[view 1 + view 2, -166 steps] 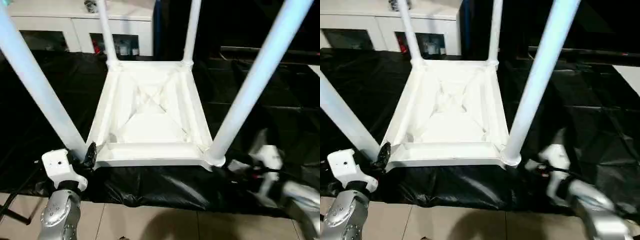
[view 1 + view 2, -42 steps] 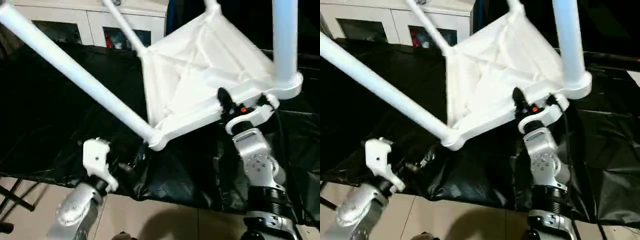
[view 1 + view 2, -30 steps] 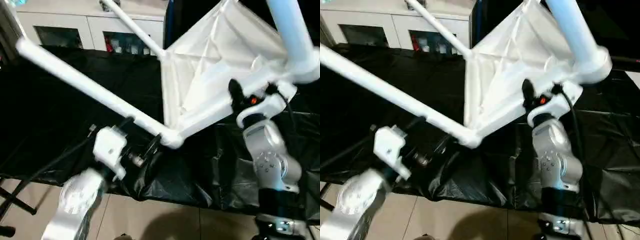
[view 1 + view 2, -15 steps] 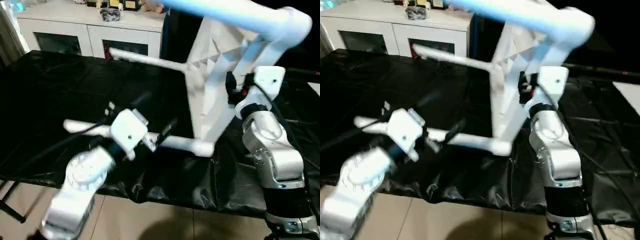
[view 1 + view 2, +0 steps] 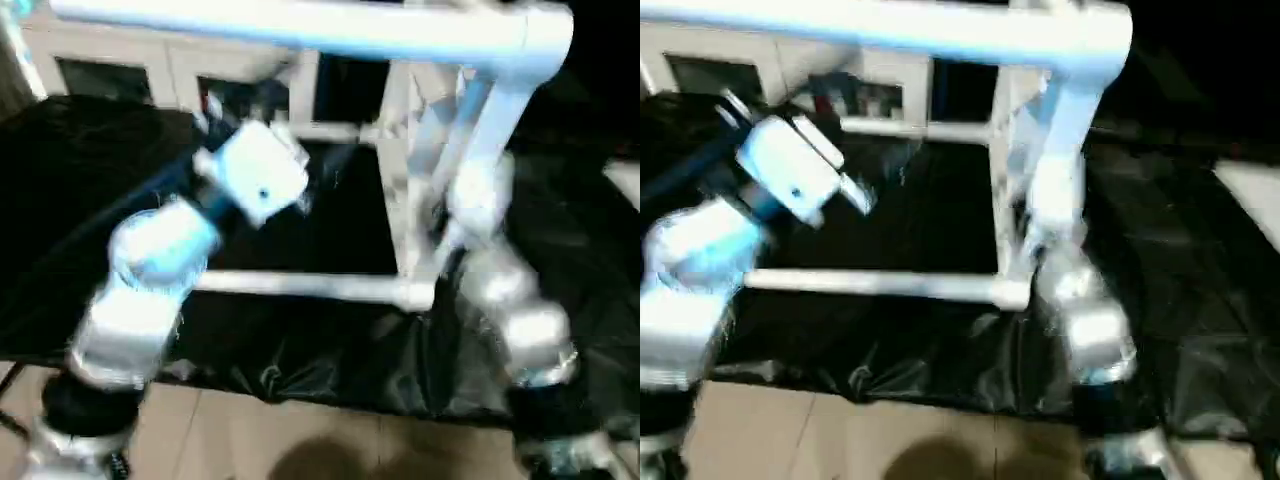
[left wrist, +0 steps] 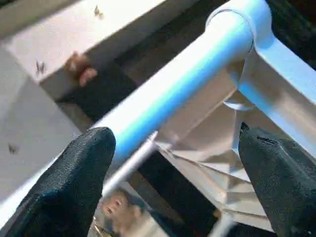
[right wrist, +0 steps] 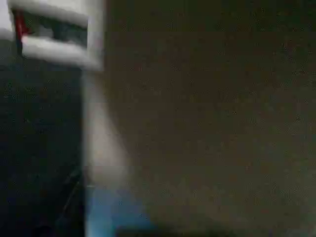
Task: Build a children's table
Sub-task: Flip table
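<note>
Four-legged children's table (image 5: 440, 170) stands tipped sideways for righting; left claw (image 6: 173, 163) gapes short of a leg (image 6: 177, 84), right claw's state unclear.

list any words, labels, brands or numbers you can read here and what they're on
None can be read.
children's table: plain white, no print visible.
white cabinet: things behind its glass doors are too blurred to read.
left gripper: black fingers carry no marking.

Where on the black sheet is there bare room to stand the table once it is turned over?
Bare black sheet lies at picture left, between the white cabinet and the lower leg. More lies far right, past the right arm. It is crowded mid-right, where the children's table stands on edge.
</note>
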{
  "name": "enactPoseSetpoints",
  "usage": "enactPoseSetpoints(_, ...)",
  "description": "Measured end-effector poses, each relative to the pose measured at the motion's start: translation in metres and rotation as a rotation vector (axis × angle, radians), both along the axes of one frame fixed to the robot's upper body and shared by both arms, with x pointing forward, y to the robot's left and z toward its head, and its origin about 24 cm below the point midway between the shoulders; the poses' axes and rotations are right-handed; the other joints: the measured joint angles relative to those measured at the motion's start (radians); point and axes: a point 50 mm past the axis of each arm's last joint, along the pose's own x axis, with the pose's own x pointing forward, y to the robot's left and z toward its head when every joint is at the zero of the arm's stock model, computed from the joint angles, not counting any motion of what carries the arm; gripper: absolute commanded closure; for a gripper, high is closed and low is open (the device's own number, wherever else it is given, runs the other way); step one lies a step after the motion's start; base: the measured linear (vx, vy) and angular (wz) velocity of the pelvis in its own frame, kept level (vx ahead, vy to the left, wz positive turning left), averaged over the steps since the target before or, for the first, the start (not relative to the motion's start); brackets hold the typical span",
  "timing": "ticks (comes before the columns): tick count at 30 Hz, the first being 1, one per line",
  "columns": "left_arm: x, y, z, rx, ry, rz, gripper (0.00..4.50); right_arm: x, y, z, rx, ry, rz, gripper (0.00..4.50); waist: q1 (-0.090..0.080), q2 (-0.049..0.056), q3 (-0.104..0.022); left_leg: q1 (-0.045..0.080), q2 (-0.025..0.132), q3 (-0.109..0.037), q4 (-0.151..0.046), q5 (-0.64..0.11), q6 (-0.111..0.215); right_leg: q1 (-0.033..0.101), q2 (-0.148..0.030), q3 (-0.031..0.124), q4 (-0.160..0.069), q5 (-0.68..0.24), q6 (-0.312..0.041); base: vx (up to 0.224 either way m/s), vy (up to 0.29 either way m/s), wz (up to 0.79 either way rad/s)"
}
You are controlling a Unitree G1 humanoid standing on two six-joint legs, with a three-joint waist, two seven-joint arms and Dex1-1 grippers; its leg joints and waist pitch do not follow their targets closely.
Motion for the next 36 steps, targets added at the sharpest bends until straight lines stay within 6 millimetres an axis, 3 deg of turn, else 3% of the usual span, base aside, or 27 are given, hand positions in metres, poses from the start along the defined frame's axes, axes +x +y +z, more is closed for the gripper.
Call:
enactPoseSetpoints(2,0.0,0.0,0.008,0.013,-0.062,0.011,0.0,-0.001,0.001,0.0,-0.001,0.003,0.006,1.04,-0.001,0.006,0.004,-0.013,0.003,0.0,-0.001,0.013,0.0,-0.013,0.002,-0.001,0.004,0.003,-0.006,0.0,0.0,0.0)
enactPoseSetpoints(5,0.003,0.007,0.018,0.049,-0.143,0.075,0.0,-0.003,0.0,0.004,0.006,-0.018,0.028,0.88,-0.001,0.008,0.004,-0.02,0.006,0.0,-0.001,0.016,-0.003,-0.024,0.006,-0.002,0.01,0.0,-0.01,0.0,0.0,0.0)
enactPoseSetpoints(11,0.003,0.019,0.034,0.119,-0.338,0.185,0.0,-0.015,-0.003,-0.003,0.012,-0.015,0.057,0.37,0.005,0.015,0.009,-0.017,0.011,-0.001,-0.001,0.016,-0.004,-0.022,0.012,-0.001,0.011,-0.001,-0.013,0.0,0.0,0.0)
enactPoseSetpoints(16,0.002,0.018,0.033,0.153,-0.403,0.209,0.0,-0.019,-0.004,0.004,0.012,-0.061,0.075,0.37,0.01,0.023,0.014,-0.014,0.013,-0.002,-0.001,0.017,-0.006,-0.022,0.015,0.0,0.013,0.002,-0.016,0.0,0.0,0.0)
enactPoseSetpoints(19,0.013,0.025,0.03,0.187,-0.402,0.281,0.0,-0.022,-0.004,0.009,0.016,-0.096,0.132,0.37,0.015,0.028,0.017,-0.014,0.014,-0.002,-0.001,0.017,-0.007,-0.023,0.016,0.0,0.014,0.003,-0.015,0.0,0.0,0.0)
enactPoseSetpoints(26,0.038,0.038,0.033,0.237,-0.408,0.402,0.0,-0.037,-0.008,0.017,0.022,-0.146,0.211,0.37,0.026,0.028,0.017,-0.015,0.014,-0.003,-0.001,0.019,-0.008,-0.024,0.017,0.0,0.014,0.006,-0.019,0.0,0.0,0.0)
enactPoseSetpoints(34,0.058,0.049,0.029,0.278,-0.379,0.475,0.0,-0.052,-0.016,0.026,0.05,-0.144,0.305,0.37,0.026,0.031,0.019,-0.015,0.014,-0.003,-0.001,0.019,-0.008,-0.024,0.017,0.0,0.012,0.006,-0.019,0.0,0.0,0.0)
enactPoseSetpoints(36,0.06,0.049,0.033,0.275,-0.386,0.477,0.34,-0.055,-0.022,0.029,0.031,-0.126,0.36,0.36,0.028,0.033,0.02,-0.015,0.014,-0.003,0.0,0.019,-0.008,-0.024,0.017,0.0,0.012,0.006,-0.019,0.0,0.0,0.0)
